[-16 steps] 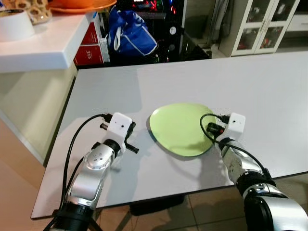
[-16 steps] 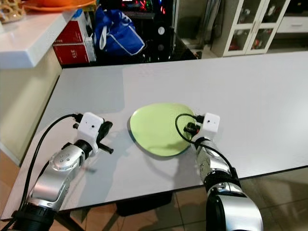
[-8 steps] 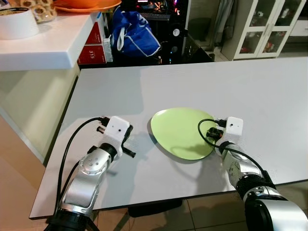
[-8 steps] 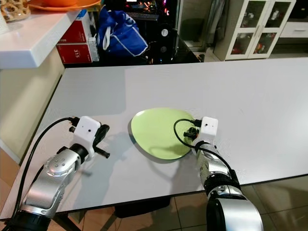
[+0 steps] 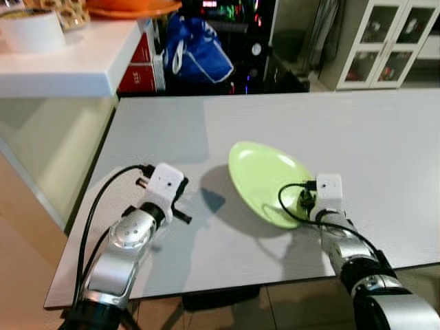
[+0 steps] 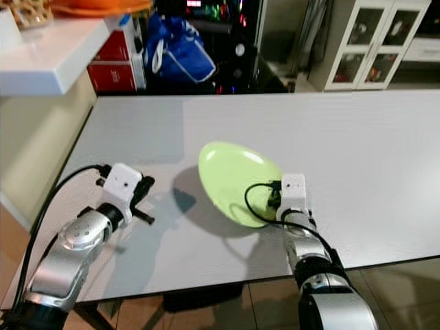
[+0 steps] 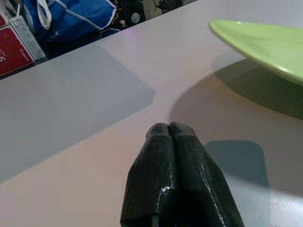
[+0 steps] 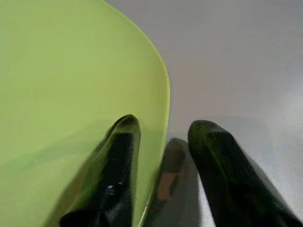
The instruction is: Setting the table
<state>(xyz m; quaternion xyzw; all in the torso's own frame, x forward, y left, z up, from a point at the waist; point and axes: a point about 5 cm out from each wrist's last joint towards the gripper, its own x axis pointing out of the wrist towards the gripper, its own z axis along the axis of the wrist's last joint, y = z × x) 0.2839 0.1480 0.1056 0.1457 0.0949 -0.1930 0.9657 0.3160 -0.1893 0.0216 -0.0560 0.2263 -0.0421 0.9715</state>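
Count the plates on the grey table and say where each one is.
1. A green plate is near the table's middle, tilted, its rim held by the right claw. No others visible on the table.

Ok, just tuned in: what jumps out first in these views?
The lime green plate stands out: it is tilted up off the grey table, casting a shadow beneath, with the right tool gripping its near rim, one finger on each side of the edge. On the robot's left, the left tool hovers shut over bare tabletop, apart from the plate. Beyond the table's far edge a blue bag sits against dark shelving.
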